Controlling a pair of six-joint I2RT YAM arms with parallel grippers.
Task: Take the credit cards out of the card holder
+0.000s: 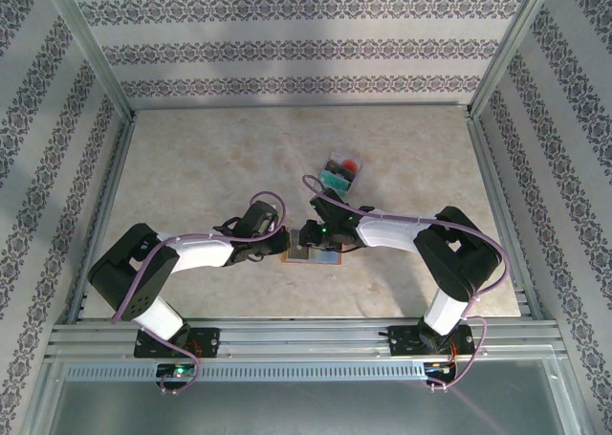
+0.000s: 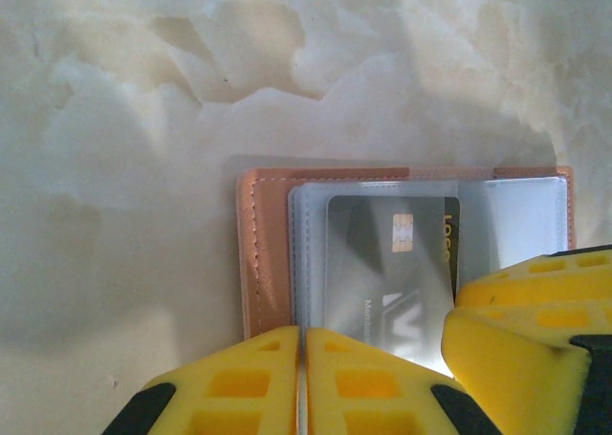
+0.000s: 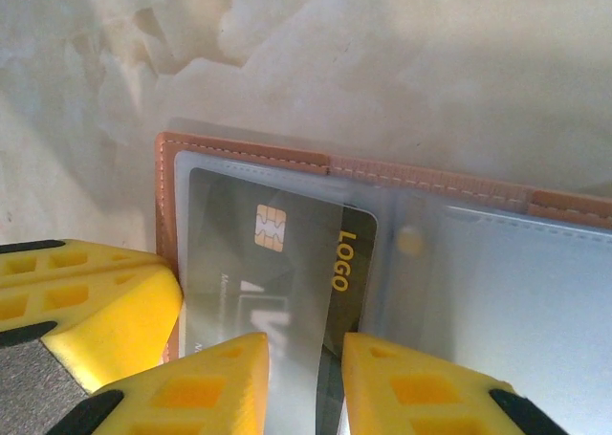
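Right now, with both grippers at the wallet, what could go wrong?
The right gripper straddles the card while it lies mostly under the clear sleeve; it may pinch sleeve too and drag the wallet. The shut left gripper sits only at the wallet's edge, so the wallet might slide. The grippers are close and could bump.

The holder (image 2: 263, 263) lies open and flat on the pale marbled table (image 2: 143, 119), its stitched brown edge to the left. Under a clear pocket (image 2: 516, 220) sits a dark grey card (image 2: 382, 282) with a gold chip and yellow lettering along its right side. The left gripper (image 2: 300, 387) is at the holder's left edge, its yellow fingers pressed together. The right gripper (image 2: 531, 320), also yellow, straddles the card.
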